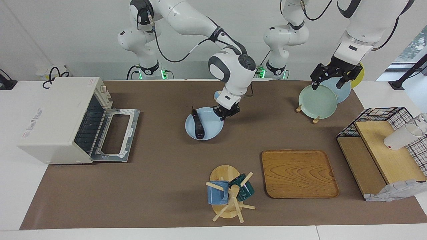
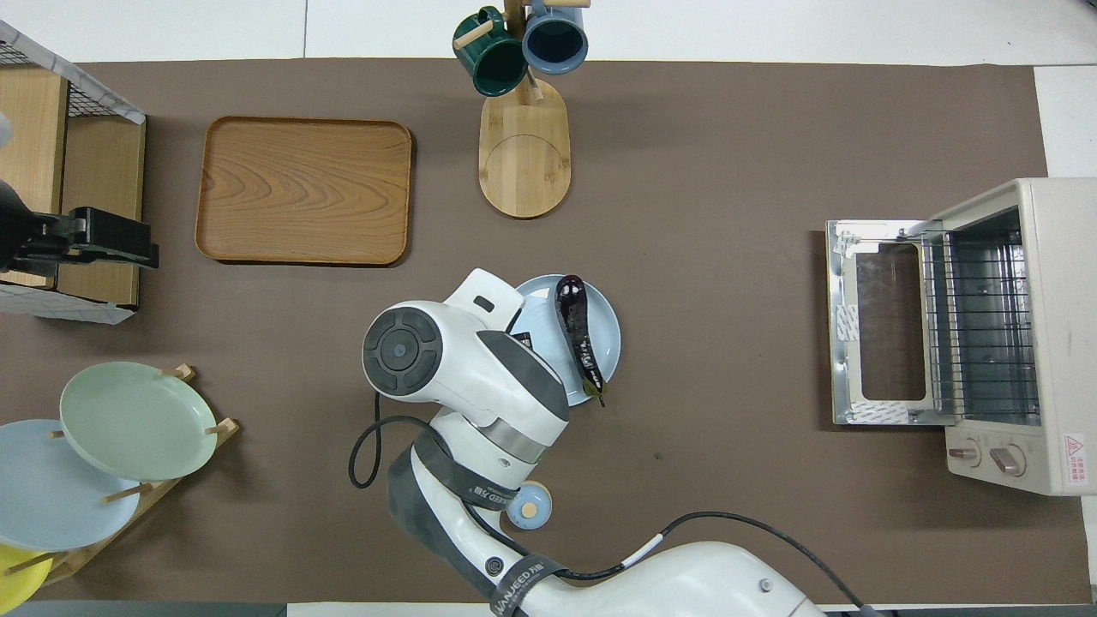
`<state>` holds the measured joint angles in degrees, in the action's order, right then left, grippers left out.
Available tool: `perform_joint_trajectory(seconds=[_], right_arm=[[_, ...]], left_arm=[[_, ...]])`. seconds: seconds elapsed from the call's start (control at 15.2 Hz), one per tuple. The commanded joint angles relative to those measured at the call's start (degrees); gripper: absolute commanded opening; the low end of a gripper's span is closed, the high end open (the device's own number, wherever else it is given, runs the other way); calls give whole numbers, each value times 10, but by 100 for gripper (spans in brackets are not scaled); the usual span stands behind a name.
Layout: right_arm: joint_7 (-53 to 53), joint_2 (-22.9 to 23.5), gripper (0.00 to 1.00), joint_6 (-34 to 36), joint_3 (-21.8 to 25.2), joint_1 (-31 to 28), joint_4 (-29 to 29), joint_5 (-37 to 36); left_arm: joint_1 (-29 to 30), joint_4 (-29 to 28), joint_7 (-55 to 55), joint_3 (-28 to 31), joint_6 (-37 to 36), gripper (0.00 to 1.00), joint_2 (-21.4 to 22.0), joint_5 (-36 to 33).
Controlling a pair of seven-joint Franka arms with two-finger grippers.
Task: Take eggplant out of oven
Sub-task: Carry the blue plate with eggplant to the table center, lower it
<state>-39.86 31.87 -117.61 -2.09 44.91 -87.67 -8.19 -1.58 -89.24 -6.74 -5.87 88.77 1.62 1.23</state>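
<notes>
Gripping the rim of a light blue plate [image 1: 209, 128], the right gripper [image 1: 226, 113] has its fingertips pinched tight on the edge toward the left arm's end. Eggplant [image 1: 198, 126] lies lengthwise on that plate, stem end pointing toward the robots (also clear in overhead view [image 2: 580, 332]). Whether the plate touches the brown mat [image 1: 166, 160] or is held just over it, cannot tell; it is mid-table, well apart from the oven [image 1: 56, 120]. Oven sits at the right arm's end, door [image 1: 116, 135] dropped flat, wire rack bare. Left gripper [image 1: 328, 81] waits with fingers spread wide, holding nothing, near the plate rack [image 1: 318, 100]. Wooden tray [image 1: 298, 173] and mug tree [image 1: 228, 195] sit farther from the robots.
</notes>
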Motion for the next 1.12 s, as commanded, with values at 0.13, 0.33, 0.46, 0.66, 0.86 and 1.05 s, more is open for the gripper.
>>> perform_joint_trajectory(seconds=[0.13,0.33,0.46,0.66,0.86,1.05], right_arm=[[-33,21,20,-45,-3,-4,11,10],[-31,14,44,-30,-2,-9,19,1],[-7,-7,47,17,-2,-28,50,3],[36,-68,38,82,-1,-69,39,6],[141,-125,12,131,2,-130,0,2],[184,-169,0,143,2,-197,-61,1]], left_arm=[[10,-8,-2,-5,11,100,7,12],[10,-8,-1,-5,11,100,7,13],[10,-8,-1,-5,12,100,7,13],[7,-9,1,-6,13,100,7,13],[2,-15,3,-8,18,100,7,13],[-16,-31,-4,-11,34,100,8,23]])
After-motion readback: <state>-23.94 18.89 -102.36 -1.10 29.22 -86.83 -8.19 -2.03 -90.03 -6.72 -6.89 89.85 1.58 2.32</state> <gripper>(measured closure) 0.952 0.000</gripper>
